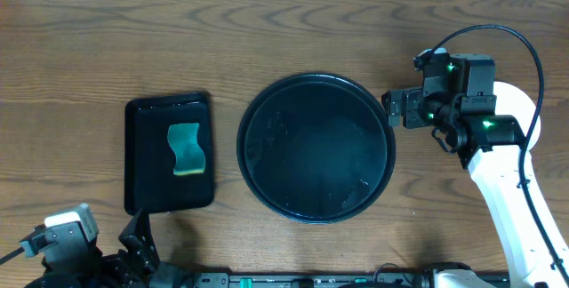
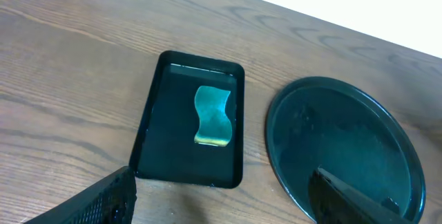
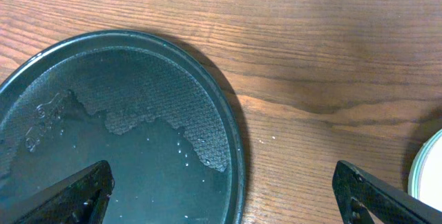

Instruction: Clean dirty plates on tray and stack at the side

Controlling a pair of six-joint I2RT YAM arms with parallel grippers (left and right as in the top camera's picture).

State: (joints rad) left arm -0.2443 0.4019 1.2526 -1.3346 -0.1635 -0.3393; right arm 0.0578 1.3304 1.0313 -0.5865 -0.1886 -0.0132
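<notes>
Plates [image 3: 429,172] show only as a pale rim on the bench [image 1: 89,39], right of the wet black tray [image 1: 293,164]. Left hand [image 2: 222,189] and right hand [image 3: 222,189] both gape wide, holding nothing.

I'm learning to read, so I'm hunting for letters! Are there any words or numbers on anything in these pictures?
None: no word, number or sign can be read in any view.
The round tray, the small tray, the sponge and the plate edge are all plain.
The green spots on the right arm are lights, not letters.
</notes>
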